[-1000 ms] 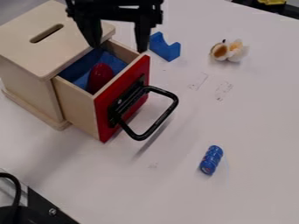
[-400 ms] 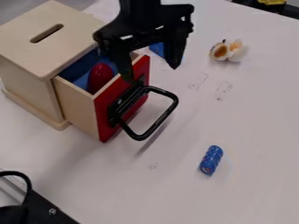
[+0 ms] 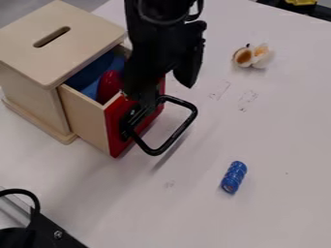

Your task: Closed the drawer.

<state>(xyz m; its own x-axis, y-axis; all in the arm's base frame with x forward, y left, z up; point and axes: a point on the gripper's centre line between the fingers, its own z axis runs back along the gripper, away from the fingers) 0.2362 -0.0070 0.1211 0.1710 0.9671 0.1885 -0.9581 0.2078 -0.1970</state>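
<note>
The black gripper (image 3: 161,89) hangs over the red drawer front, just above the handle, its fingers parted: one in front of the upper drawer front, the other to the right over the table. Nothing shows between them. The drawer (image 3: 86,115) stands pulled out of the wooden box (image 3: 71,19), toward the lower right. Its red front (image 3: 116,140) carries a black loop handle (image 3: 173,137) that sticks out to the right. Inside the drawer are a dark red rounded object (image 3: 110,86) and a blue lining. The gripper hides the far part of the drawer front.
A blue cylinder (image 3: 234,177) lies on the white table (image 3: 259,135) at the lower right. A white and brown flower-like object (image 3: 252,56) lies at the upper right. Black equipment with a cable (image 3: 48,230) occupies the lower left corner.
From above the drawer, the gripper has moved right and then down to the drawer front, turning on the way. It now covers the blue notched block. Drawer and box have not moved.
</note>
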